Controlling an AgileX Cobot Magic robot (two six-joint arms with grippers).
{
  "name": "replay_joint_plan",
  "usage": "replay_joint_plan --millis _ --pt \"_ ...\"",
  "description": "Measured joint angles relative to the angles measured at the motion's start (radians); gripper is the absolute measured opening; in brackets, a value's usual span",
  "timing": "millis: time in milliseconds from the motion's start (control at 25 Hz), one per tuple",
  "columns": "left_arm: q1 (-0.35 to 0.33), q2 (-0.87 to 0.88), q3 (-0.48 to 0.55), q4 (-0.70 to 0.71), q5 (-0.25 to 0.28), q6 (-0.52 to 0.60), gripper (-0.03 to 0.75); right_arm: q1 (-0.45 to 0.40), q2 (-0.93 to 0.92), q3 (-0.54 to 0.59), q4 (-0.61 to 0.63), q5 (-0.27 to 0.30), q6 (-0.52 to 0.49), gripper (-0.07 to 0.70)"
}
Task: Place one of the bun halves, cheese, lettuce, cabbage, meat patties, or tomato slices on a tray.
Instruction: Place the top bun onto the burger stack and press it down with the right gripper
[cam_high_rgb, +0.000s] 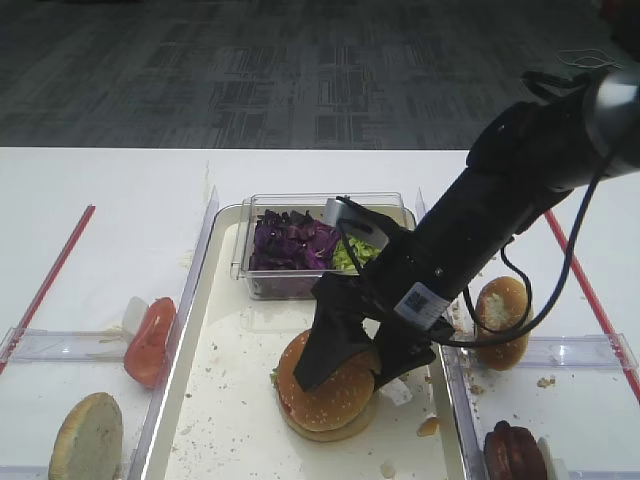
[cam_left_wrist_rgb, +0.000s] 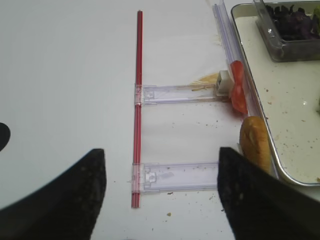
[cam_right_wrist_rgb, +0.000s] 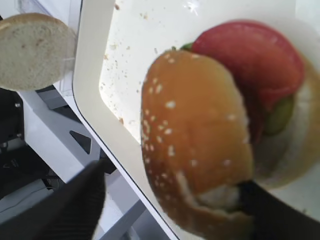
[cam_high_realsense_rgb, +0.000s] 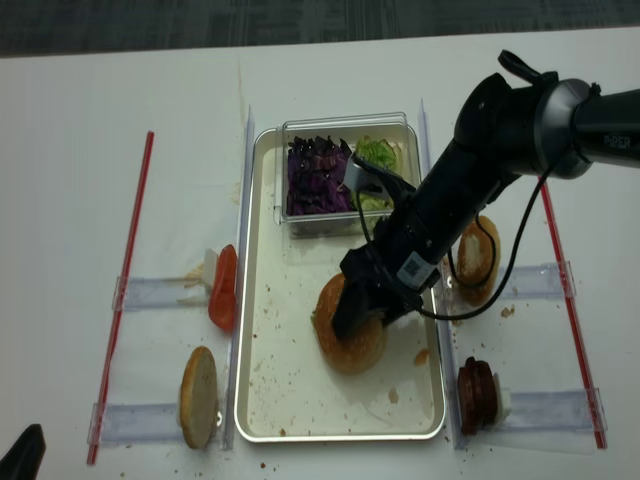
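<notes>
A seeded, domed bun half (cam_high_rgb: 330, 392) lies tilted on a stack on the off-white tray (cam_high_rgb: 195, 345), over a tomato slice (cam_right_wrist_rgb: 255, 55) and a pale bun bottom (cam_right_wrist_rgb: 300, 145). My right gripper (cam_high_rgb: 352, 362) straddles it, open. One finger (cam_right_wrist_rgb: 75, 205) reaches over the top of the bun; the other finger (cam_right_wrist_rgb: 272, 212) touches its edge. Cabbage (cam_high_rgb: 292, 242) and lettuce (cam_high_rgb: 352, 252) fill a clear box on the tray. Meat patties (cam_high_rgb: 512, 452) stand right of the tray. My left gripper (cam_left_wrist_rgb: 161, 152) hangs open over bare table, holding nothing. No cheese shows.
More tomato slices (cam_high_rgb: 150, 340) and a pale seedless bun half (cam_high_rgb: 87, 440) lean in clear racks left of the tray. Another seeded bun (cam_high_rgb: 500, 320) leans in a rack on the right. Red strips (cam_high_rgb: 50, 275) (cam_high_rgb: 590, 290) mark both sides of the table.
</notes>
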Motion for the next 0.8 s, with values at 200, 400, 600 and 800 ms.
replay_joint_plan --millis 200,400,600,800 --pt "0.0 0.0 0.0 0.0 0.0 0.0 0.474 0.0 0.0 0.0 -0.058 0.0 0.026 0.676" --pt "0.0 0.0 0.0 0.0 0.0 0.0 0.474 0.0 -0.006 0.0 -0.096 -0.017 0.052 0.689" --pt "0.0 0.0 0.0 0.0 0.0 0.0 0.474 0.0 -0.006 0.0 -0.105 -0.031 0.071 0.689" --pt "0.0 0.0 0.0 0.0 0.0 0.0 0.474 0.0 -0.008 0.0 -0.148 -0.046 0.095 0.689"
